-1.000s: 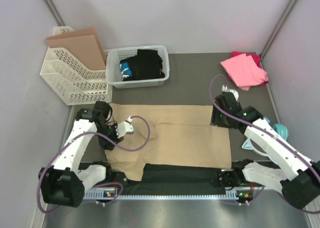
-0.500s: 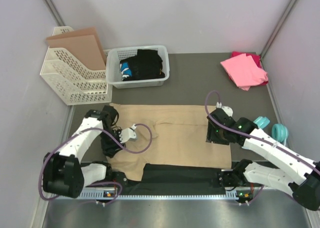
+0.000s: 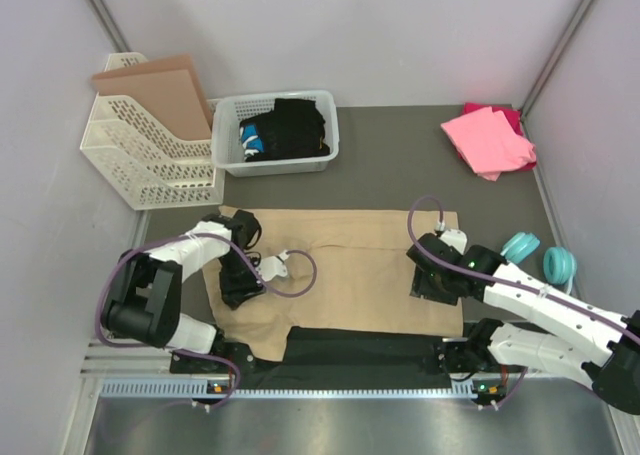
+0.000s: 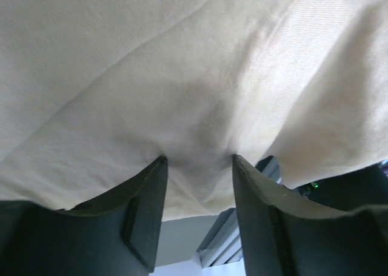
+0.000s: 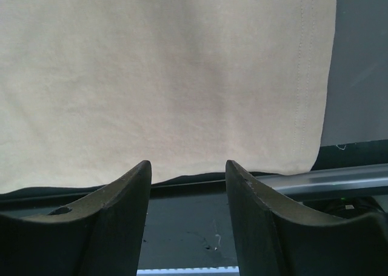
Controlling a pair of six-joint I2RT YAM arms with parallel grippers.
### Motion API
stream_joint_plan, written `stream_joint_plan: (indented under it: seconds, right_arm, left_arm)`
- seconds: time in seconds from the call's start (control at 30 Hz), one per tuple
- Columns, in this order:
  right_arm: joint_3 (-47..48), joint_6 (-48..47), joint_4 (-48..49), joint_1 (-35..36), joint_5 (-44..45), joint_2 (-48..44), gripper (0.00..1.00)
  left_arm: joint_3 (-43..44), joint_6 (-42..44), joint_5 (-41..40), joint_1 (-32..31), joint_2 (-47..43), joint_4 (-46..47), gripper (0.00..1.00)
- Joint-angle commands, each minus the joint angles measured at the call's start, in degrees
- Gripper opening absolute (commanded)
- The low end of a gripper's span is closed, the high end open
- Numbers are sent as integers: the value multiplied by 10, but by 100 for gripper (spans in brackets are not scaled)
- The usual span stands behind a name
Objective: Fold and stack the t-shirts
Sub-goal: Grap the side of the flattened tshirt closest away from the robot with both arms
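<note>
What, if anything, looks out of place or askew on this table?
The bright pink cloth t-shirt in the far right corner lies crooked over a darker magenta one, edges unaligned. The large tan t-shirt is rumpled on its left.

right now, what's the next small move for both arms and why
Likely shut both on the tan shirt. The right end effector is open over its near edge, the left end effector open with cloth in its gap; neither grips yet.
</note>
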Motion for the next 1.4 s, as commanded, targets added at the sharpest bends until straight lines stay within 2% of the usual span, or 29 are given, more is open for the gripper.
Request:
stream_joint_plan:
  seconds: [0.0, 0.03, 0.17, 0.27, 0.4, 0.57, 0.77, 0.9, 1.03, 1.13, 1.17, 1.23, 1.37]
  right_arm:
    - [-6, 23, 5, 11, 17, -9, 53]
    - [-7, 23, 6, 11, 17, -9, 53]
    - [-10, 24, 14, 12, 16, -8, 52]
    - [-9, 23, 18, 11, 17, -4, 52]
    - [-6, 20, 22, 11, 21, 8, 49]
    - [22, 2, 33, 4, 46, 45, 47]
    - [49, -27, 58, -16, 56, 83, 46]
    - [48, -42, 72, -32, 55, 95, 45]
    - [45, -52, 73, -44, 70, 106, 45]
    - [46, -54, 68, -45, 70, 108, 45]
    - [42, -52, 62, -45, 68, 103, 47]
    - [28, -52, 51, -42, 54, 95, 51]
    - [-2, -34, 24, -26, 28, 46, 53]
  left_arm:
    - [-24, -7, -9, -4, 29, 65, 48]
    - [-24, -6, -9, -4, 34, 68, 36]
    - [-28, -13, -16, -4, 50, 79, 6]
    - [-19, -12, -12, -4, 46, 73, 0]
    - [29, -17, -21, -4, 45, 48, 0]
    - [81, -14, -58, -2, 42, 69, 0]
    - [169, -18, -75, 12, 93, 78, 0]
    - [191, -13, -78, 25, 113, 78, 0]
    - [179, -13, -106, 40, 105, 119, 14]
    - [173, -18, -113, 60, 95, 148, 18]
    - [179, -21, -111, 65, 86, 151, 24]
    - [186, -24, -103, 79, 69, 143, 35]
    - [198, -1, -90, 80, -20, 64, 45]
